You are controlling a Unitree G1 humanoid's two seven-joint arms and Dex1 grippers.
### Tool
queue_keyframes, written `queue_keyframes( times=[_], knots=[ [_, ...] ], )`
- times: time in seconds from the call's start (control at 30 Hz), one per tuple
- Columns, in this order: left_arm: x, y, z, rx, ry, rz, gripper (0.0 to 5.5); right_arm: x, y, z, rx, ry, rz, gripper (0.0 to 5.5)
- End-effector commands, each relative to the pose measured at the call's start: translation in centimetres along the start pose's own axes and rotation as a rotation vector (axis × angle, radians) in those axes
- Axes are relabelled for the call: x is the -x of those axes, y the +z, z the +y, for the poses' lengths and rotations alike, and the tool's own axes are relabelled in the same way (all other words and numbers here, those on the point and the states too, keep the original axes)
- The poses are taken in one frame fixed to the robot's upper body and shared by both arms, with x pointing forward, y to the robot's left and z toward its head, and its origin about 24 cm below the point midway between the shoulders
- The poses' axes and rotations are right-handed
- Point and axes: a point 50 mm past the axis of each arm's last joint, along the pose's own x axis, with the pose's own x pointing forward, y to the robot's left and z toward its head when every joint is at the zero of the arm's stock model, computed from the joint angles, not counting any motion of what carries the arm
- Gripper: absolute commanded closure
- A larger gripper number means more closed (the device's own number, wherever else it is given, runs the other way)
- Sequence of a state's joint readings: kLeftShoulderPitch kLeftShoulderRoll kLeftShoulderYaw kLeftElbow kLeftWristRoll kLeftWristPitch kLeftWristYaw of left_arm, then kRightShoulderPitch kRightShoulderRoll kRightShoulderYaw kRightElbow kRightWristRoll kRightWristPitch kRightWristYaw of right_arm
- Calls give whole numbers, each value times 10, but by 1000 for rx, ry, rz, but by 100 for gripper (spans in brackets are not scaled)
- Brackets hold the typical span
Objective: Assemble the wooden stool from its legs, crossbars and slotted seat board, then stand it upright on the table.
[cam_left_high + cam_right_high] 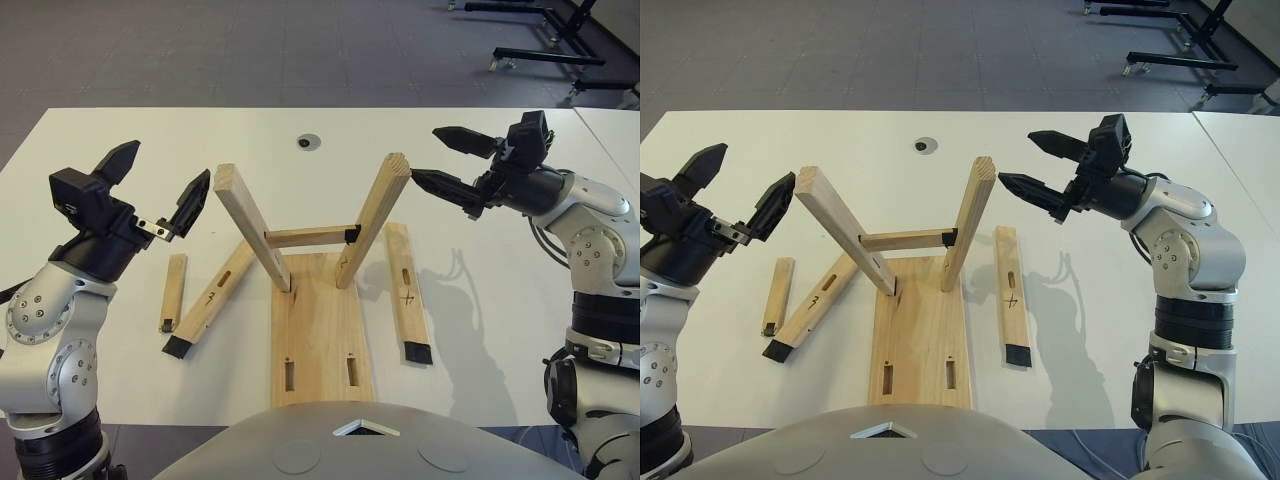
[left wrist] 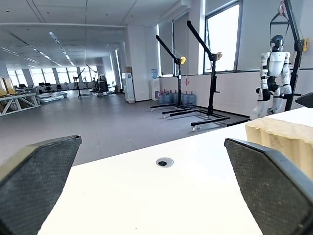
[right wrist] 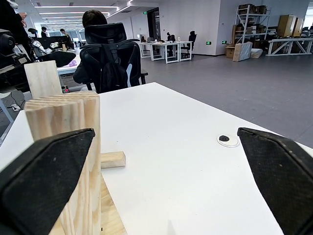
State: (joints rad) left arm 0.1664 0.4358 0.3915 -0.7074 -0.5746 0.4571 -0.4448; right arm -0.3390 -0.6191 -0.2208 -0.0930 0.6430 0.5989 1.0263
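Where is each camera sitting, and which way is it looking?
Left eye view: on the head, looking down at the table, seat board, left end effector and right end effector.
Right eye view: beside it, same scene.
Left wrist view: left wrist, facing rightward between its fingers.
Right wrist view: right wrist, facing leftward between its fingers, past an upright leg.
Both wrist views share the table's round hole.

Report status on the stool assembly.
Left pincer, right pincer open, empty. Two upright legs, crossbar on seat board; two loose legs, short bar flat. Nothing blocking.
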Motion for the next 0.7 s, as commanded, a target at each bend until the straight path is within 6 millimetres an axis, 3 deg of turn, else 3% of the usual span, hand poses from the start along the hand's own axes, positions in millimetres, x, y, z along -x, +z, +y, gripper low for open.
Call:
queue_keyframes(
  times=[0.03, 0.3, 0.7],
  knots=[
    [-1, 0, -11, 21, -28, 5, 14, 0, 2, 4, -10, 22, -4, 10],
    [0, -4, -12, 26, -39, 22, 14, -10, 2, 12, -37, 102, 2, 10],
    [-20, -6, -25, 9, -72, 8, 14, -24, 2, 16, -27, 149, 14, 10]
  ],
)
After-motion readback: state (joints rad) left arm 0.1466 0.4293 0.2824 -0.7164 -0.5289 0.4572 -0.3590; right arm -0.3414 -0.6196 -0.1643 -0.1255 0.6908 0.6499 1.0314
